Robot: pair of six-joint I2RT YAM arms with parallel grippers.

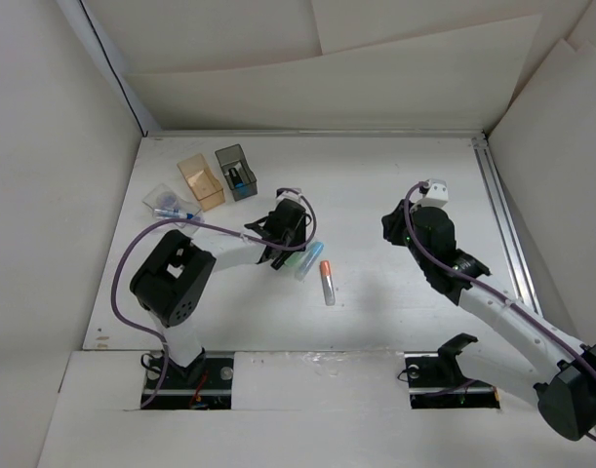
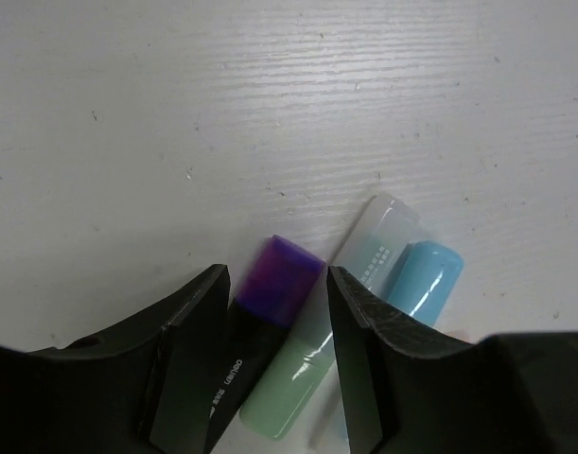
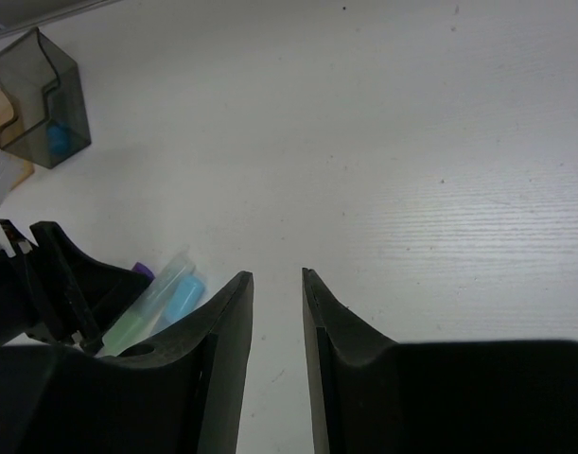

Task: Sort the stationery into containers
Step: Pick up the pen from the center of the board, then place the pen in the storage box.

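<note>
Left tool straddles black-purple pen lying flat near middle of counter, green pen just beside it — clamped or not, cannot tell. Right tool narrow, holding nothing — above counter, right of middle.

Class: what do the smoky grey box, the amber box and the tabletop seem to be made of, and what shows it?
Smoky grey box: likely hard translucent plastic, smooth; a blue item shows through its wall. Amber box: seemingly similar plastic, orange-tinted, see-through. Tabletop: perhaps white-painted wood or laminate, matte; fine grain lines cross it.
</note>
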